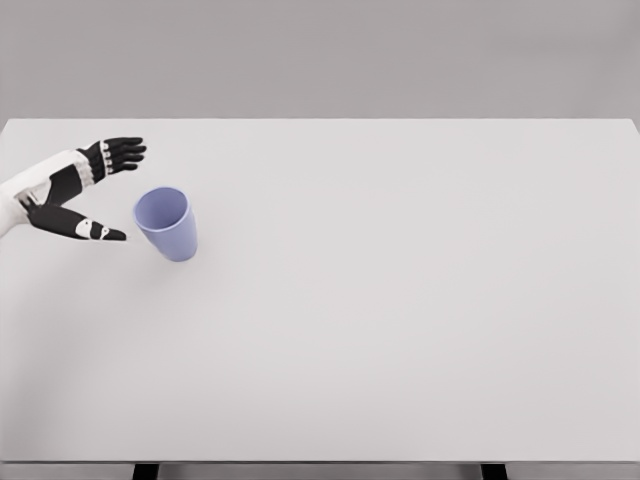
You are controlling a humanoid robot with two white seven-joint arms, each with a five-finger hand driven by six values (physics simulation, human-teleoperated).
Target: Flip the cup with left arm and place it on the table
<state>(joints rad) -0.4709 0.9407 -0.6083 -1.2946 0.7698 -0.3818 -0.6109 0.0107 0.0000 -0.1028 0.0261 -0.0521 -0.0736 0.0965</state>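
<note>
A pale blue cup [168,223] stands on the white table [400,300] at the left, mouth up and tilted slightly toward me, so its inside shows. My left hand [112,190] is just left of the cup, apart from it by a small gap. Its fingers [122,153] are spread toward the far side and the thumb [95,230] points at the cup's near side. The hand is open and holds nothing. The right arm does not show.
The table's far edge runs across the top and its near edge along the bottom, with two dark legs [146,470] under it. A plain grey wall stands behind.
</note>
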